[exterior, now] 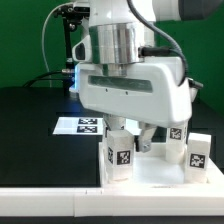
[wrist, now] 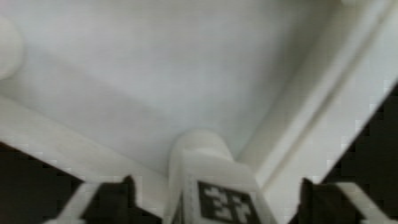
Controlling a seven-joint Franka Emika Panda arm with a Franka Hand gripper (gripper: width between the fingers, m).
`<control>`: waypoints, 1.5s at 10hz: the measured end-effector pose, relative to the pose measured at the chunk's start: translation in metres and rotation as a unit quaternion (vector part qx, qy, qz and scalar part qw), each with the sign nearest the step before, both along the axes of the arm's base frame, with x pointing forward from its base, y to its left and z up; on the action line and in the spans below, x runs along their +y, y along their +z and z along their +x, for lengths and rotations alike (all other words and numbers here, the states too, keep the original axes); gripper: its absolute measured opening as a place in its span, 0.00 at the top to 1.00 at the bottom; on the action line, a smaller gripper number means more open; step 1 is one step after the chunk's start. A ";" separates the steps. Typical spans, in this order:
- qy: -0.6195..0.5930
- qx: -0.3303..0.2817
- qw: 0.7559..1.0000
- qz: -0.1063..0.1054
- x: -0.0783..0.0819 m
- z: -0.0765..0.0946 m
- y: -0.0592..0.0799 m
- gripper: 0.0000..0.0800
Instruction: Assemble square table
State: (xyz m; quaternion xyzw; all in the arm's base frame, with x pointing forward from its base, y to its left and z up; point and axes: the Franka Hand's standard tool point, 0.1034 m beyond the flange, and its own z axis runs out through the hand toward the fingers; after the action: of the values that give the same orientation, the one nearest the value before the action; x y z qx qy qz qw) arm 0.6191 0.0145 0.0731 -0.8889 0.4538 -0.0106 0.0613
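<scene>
The square table top [exterior: 150, 176] lies white and flat at the front, and fills most of the wrist view as a top [wrist: 143, 80] with a raised rim. Three stubby tagged legs stand upright on it: one leg [exterior: 118, 154] under the hand, and two more legs [exterior: 175, 141] [exterior: 198, 152] toward the exterior view's right. My gripper [exterior: 131, 134] grips the top of the first leg. In the wrist view that leg [wrist: 214, 185] stands between my gripper's [wrist: 217, 202] dark fingers [wrist: 107, 200], with a finger against each side. The jaws are closed on the leg and hold it.
The marker board [exterior: 84, 125] lies on the black table at the exterior view's left, behind the table top. A black stand and cables rise at the back left, in front of a green wall.
</scene>
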 end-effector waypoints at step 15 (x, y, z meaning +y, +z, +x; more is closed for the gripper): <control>0.104 -0.004 0.994 -0.030 -0.018 0.007 0.005 0.64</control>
State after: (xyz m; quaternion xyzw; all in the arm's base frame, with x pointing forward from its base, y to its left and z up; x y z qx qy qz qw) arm 0.6258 -0.0037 0.0781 -0.9328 0.3579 -0.0217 0.0374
